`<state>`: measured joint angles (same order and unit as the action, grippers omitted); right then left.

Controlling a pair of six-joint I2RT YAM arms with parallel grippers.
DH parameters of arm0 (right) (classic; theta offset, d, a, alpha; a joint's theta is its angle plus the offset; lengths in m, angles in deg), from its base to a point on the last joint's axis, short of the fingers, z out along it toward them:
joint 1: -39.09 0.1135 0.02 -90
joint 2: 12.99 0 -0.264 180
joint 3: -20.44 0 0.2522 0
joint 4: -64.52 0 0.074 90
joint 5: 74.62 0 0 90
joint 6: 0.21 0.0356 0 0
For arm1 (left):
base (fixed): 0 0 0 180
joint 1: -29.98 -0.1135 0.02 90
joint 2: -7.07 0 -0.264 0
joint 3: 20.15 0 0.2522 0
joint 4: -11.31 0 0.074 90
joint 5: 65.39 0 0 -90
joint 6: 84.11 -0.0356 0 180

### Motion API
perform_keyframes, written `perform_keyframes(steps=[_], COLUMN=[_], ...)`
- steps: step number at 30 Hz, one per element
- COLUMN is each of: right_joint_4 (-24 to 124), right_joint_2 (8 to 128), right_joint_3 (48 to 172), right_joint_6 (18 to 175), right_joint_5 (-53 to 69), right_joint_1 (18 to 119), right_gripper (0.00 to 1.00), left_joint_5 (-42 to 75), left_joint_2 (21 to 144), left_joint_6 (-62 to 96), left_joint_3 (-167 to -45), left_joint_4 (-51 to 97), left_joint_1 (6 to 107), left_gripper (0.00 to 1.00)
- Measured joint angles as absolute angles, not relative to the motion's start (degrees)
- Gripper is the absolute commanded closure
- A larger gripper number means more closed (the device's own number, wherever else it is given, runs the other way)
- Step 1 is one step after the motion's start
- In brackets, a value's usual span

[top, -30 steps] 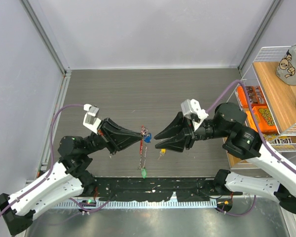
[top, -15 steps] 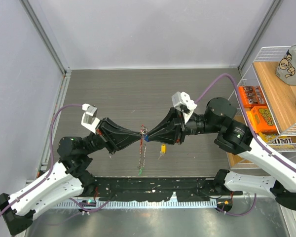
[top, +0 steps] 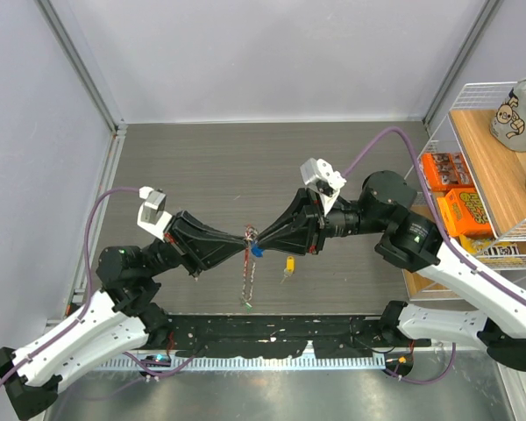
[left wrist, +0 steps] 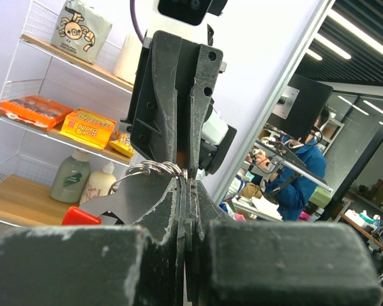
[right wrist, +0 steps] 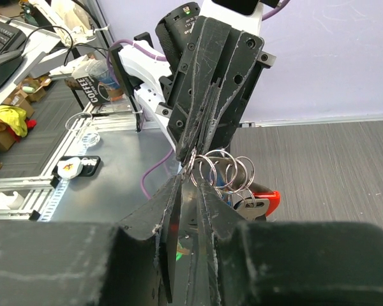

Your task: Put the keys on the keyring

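Right gripper (top: 255, 239) moved in to the keyring (right wrist: 220, 171), jaws narrowing.

The left gripper (top: 244, 242) and right gripper (top: 261, 239), meeting tip to tip at the keyring (top: 251, 234), bar the middle of the table (top: 202, 167), a wire shelf (top: 473, 96) walls its right edge, and the far half lies open.

Right of you: wire shelf (top: 484, 86), cartoon-print bag (top: 519, 110) on wooden top board, orange snack boxes (top: 463, 210) on tier below. Left wrist view gives you two pale bottles (left wrist: 69, 180) on lower board, person in blue (left wrist: 303, 169) beyond.
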<state>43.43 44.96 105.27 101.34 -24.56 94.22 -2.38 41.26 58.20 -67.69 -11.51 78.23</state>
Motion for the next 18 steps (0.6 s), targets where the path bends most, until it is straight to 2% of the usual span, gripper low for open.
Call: perform_keyframes(steps=[18], right_joint_4=[47.2], right_joint_2=[46.3], right_joint_3=[105.3], right_joint_6=[105.0], right_joint_5=[-28.8], right_joint_1=[94.2], right_gripper=[0.78], left_joint_5=[-1.0], left_joint_2=[40.5], left_joint_6=[58.0], left_joint_3=[-67.5], left_joint_4=[-11.5], left_joint_1=[78.2], left_gripper=[1.00])
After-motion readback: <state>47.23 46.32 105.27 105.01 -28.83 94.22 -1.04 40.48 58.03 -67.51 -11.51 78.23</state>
